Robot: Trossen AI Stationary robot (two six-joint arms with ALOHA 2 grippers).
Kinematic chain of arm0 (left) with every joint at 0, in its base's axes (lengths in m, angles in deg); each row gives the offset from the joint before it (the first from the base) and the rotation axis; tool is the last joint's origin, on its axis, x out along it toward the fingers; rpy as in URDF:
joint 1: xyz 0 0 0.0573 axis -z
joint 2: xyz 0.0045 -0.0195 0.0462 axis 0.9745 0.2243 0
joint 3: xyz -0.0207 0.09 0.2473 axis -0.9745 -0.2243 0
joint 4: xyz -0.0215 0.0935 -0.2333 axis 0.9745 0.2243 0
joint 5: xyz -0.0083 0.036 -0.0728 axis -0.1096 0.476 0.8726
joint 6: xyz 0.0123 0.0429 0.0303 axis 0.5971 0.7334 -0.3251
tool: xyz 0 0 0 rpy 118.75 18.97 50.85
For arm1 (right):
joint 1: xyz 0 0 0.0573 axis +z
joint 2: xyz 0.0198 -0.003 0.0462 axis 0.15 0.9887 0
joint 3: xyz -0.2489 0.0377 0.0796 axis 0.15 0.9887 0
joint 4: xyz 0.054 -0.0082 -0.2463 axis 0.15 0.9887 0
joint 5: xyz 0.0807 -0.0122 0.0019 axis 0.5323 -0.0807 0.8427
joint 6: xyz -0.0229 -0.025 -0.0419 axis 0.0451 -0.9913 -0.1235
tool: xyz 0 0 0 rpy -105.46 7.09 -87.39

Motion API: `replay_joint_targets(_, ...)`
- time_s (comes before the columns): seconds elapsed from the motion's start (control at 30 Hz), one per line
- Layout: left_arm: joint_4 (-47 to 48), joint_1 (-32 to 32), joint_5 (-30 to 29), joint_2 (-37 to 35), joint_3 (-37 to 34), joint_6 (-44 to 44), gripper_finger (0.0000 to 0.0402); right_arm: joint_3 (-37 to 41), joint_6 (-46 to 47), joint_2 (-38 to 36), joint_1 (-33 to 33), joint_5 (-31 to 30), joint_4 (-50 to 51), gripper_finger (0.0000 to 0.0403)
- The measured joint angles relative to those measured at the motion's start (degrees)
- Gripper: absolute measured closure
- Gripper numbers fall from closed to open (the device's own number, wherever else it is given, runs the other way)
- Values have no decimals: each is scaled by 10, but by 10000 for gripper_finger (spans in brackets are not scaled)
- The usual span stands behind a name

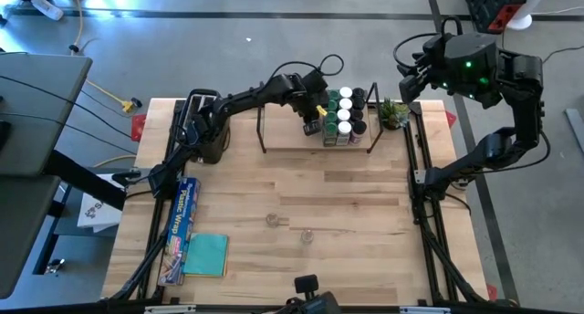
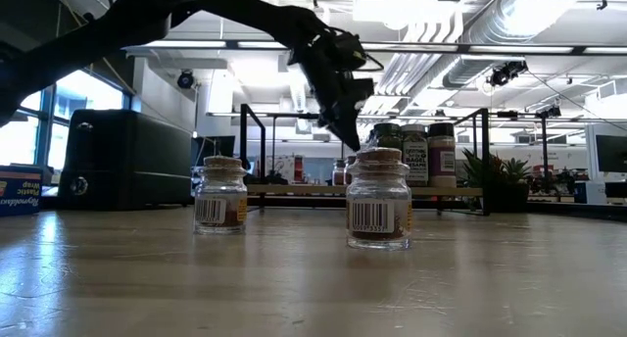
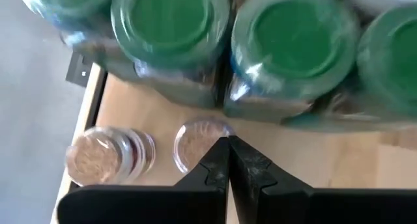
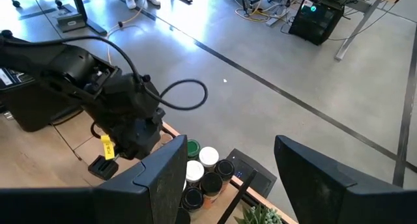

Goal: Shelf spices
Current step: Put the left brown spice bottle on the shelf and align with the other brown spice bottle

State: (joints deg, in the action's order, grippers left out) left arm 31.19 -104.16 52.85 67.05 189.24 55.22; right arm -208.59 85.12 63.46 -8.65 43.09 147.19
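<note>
Hovering above the light wooden shelf (image 1: 292,136) with thin black end frames, my left gripper (image 3: 228,160) is clenched on nothing, beside the green-lidded spice jars (image 1: 339,116) clustered there. Two clear cork-topped jars (image 2: 378,199) stand mid-table. My right gripper (image 4: 225,165) waits released, raised beyond the table's far right corner.

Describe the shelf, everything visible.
The shelf is a low rack with a light wooden board and thin black metal end frames, standing at the table's far edge between the toaster and a small potted plant. Jars with green, white and dark lids crowd its right end; two small cork-topped jars also stand on the board. The left gripper, shut, hovers beside the jars.
</note>
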Motion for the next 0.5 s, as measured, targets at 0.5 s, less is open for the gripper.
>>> replay_joint_targets(0.5, 10, -2, -31, -2, -17, 1, 399, 0, -2, 0, 0, 0, 0, 178)
